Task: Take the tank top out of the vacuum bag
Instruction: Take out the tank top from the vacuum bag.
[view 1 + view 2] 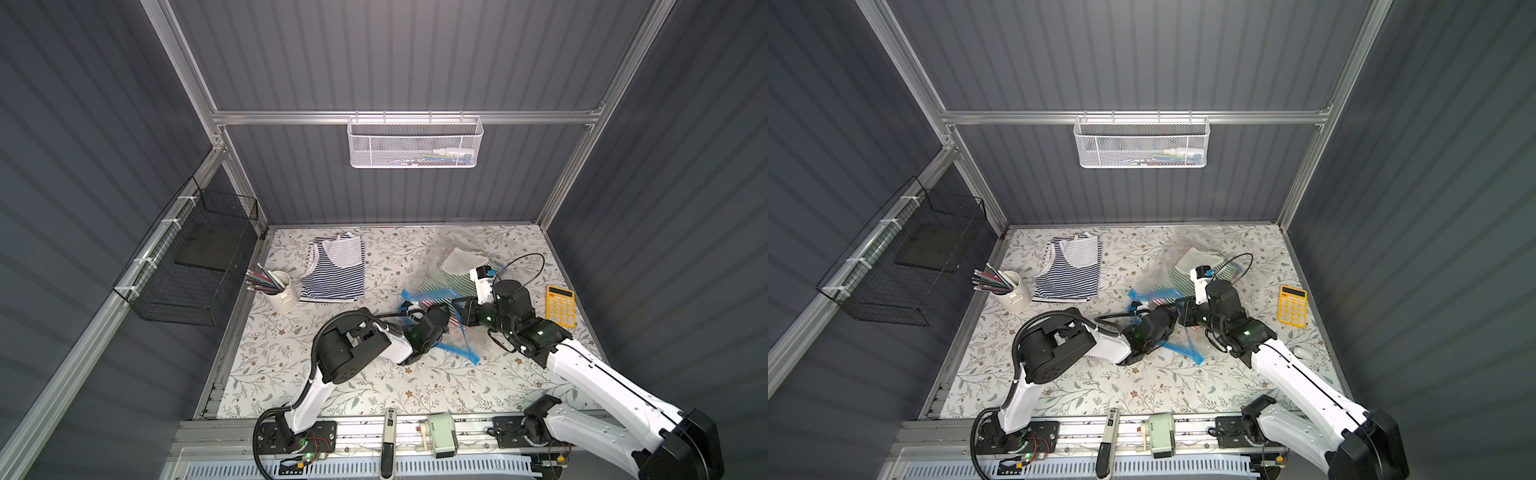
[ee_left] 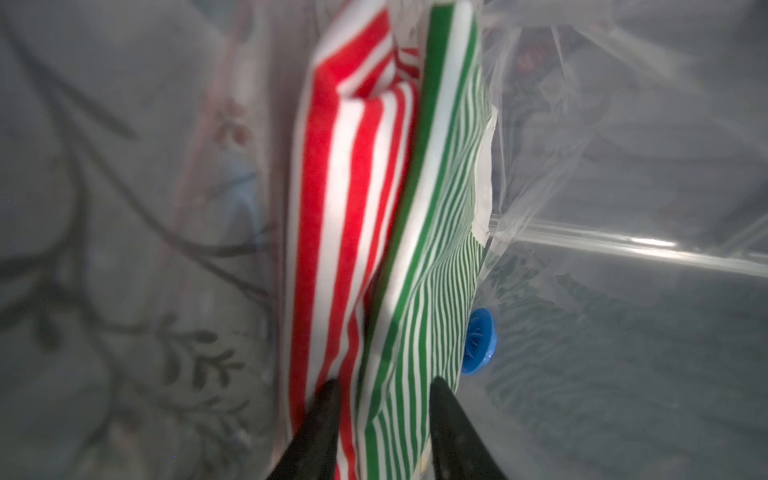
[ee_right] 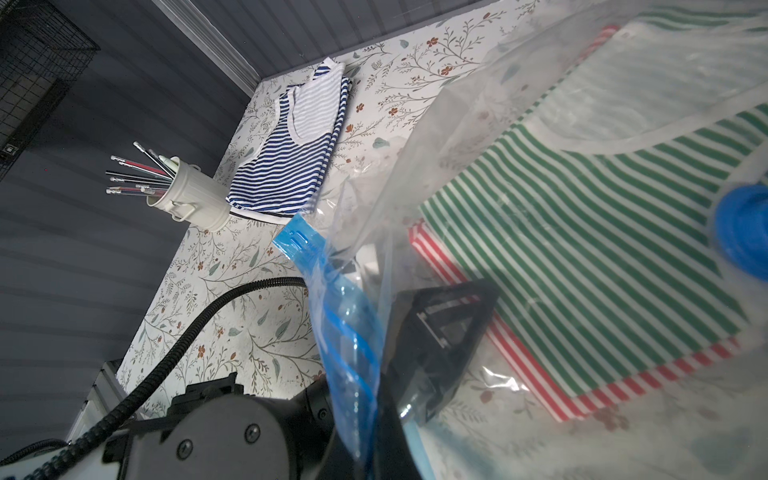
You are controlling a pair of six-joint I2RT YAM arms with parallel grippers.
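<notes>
My left gripper [image 2: 384,384]: it is inside the vacuum bag [image 3: 457,137], past the mouth. In the left wrist view my two dark fingers [image 2: 320,428] stand a moderate way apart, not wide.
Between my left jaws: the folded edge of the green-striped tank top [image 2: 432,257] fills most of the gap. A thin band of the red-striped top [image 2: 332,208] lies at one finger. I cannot tell if the jaws press the cloth or only stand around it.
My right gripper [image 1: 462,311]: its jaws are closed on the plastic at the bag's mouth, close to the blue zip strip [image 3: 345,324]. They hold this edge up off the table [image 1: 374,374].
Vacuum bag: it lies on the right half of the table in both top views. The mouth points toward my arms and the rest reaches toward the back wall.
Green-striped tank top: it is inside the bag, flat, on top of the red-striped top. In the right wrist view the red-striped top shows only as a border at two sides.
Valve cap [image 2: 478,340]: round and blue, just beside the green cloth, on the side of my other finger.
Blue-striped tank top [image 1: 332,270]: outside the bag, flat on the table, well apart from both grippers.
Pen cup [image 1: 282,295]: near the blue-striped top, at the table's left edge.
Calculator [image 1: 560,305]: yellow, just beside my right arm.
</notes>
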